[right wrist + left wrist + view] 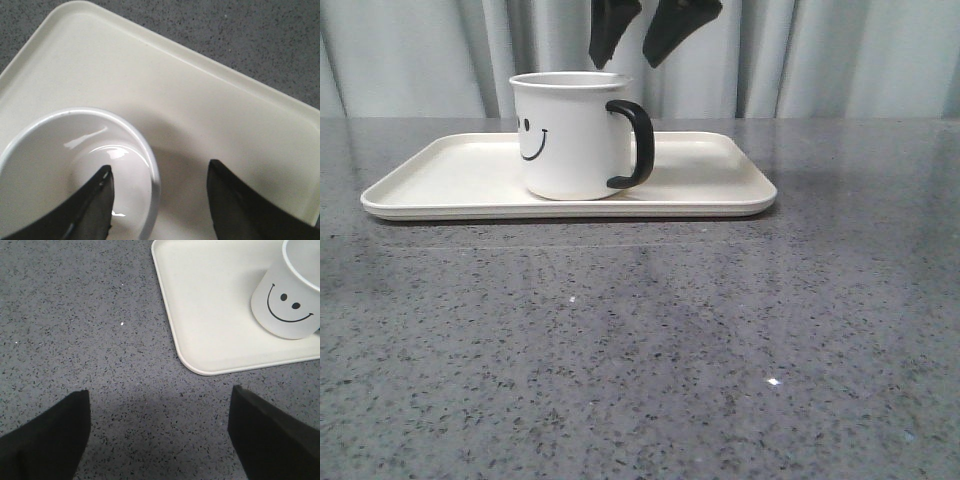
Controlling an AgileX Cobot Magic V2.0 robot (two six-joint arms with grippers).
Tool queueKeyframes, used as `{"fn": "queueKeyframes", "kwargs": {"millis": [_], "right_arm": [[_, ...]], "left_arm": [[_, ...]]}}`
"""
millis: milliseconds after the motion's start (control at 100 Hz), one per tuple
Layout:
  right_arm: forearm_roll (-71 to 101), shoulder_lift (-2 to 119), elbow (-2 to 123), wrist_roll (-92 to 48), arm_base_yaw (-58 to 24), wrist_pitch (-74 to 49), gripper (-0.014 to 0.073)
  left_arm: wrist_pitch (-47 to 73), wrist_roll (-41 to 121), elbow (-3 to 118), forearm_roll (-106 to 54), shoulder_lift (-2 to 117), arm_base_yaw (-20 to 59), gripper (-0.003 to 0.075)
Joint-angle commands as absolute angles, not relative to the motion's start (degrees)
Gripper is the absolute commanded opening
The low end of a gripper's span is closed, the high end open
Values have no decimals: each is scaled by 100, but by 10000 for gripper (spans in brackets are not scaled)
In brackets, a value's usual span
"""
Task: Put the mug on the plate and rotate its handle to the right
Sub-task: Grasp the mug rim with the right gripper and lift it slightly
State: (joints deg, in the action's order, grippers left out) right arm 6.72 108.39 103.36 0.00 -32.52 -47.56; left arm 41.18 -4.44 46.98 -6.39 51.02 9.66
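The white mug with a black smiley face stands upright on the cream plate, at about the plate's middle. Its black handle points to the right. My right gripper hangs open just above the mug's rim, apart from it. In the right wrist view the gripper has one finger over the mug's inside and the other over the plate; the handle is hidden there. My left gripper is open and empty over the bare table, beside a corner of the plate, away from the mug.
The grey speckled tabletop stretches in front of the plate. Grey curtains hang behind the table.
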Motion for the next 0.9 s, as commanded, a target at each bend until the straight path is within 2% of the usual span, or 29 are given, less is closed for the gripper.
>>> {"fn": "queueKeyframes", "kwargs": {"millis": [0,340,410,500,700,890], "right_arm": [[643,10633,10535,40,-3250,-4538,426],[717,10947,10535,40,-3250,-4714,426],[736,10947,10535,40,-3250,-4695,405],[753,10947,10537,40,-3250,-4652,306],[753,10940,10543,40,-3250,-4654,-73],[753,10940,10890,-46,-3250,-4978,-64]], "left_arm": [[3743,-480,4839,-679,5033,950,554],[3743,-480,4839,-679,5033,950,554],[3743,-480,4839,-679,5033,950,554],[3743,-480,4839,-679,5033,950,554],[3743,-480,4839,-679,5033,950,554],[3743,-480,4839,-679,5033,950,554]]}}
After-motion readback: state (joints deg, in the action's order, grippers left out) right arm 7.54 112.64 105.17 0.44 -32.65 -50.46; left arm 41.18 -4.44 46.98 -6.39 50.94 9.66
